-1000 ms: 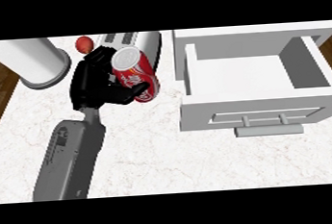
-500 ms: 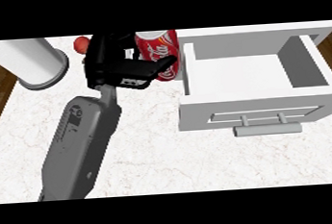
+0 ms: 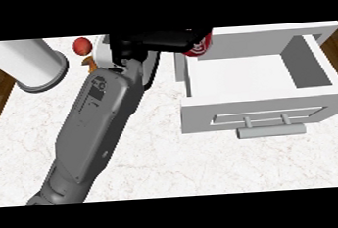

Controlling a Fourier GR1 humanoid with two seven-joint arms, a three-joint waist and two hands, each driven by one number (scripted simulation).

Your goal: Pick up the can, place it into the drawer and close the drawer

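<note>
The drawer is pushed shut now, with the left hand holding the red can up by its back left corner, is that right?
Not quite. The head view shows the drawer pulled out and open, its handle toward the robot and nothing visible inside it. The rest holds: the left hand is curled round the red can by the drawer's back left corner.

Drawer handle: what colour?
Grey, on the white drawer front; the handle shows in the head view.

A single head view looks steeply down, from close above, on the white marbled surface (image 3: 168, 170); the open white drawer (image 3: 258, 108) lies right, the grey forearm (image 3: 93, 130) enters from below.
</note>
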